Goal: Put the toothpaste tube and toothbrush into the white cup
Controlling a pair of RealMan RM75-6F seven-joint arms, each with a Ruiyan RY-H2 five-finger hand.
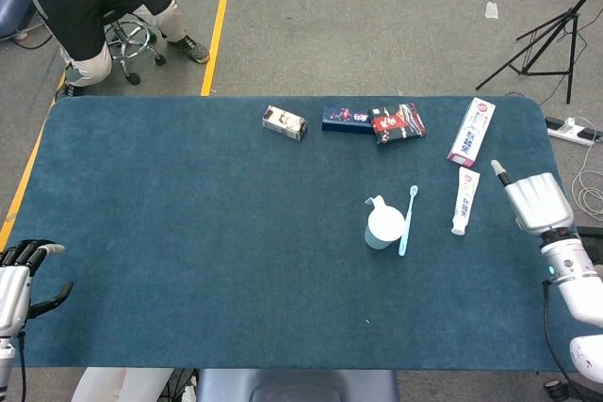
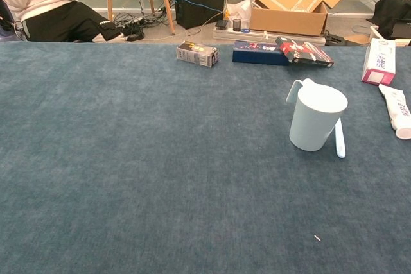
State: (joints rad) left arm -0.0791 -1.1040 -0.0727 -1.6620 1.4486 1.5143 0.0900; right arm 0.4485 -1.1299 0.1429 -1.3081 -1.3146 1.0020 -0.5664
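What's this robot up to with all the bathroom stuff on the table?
It is meant to put the toothpaste tube and toothbrush into the white cup. Nothing is in hand yet: both lie flat on the table, the toothbrush right beside the cup. The right hand is near the tube, holding nothing; the left hand sits at the table's near left edge.
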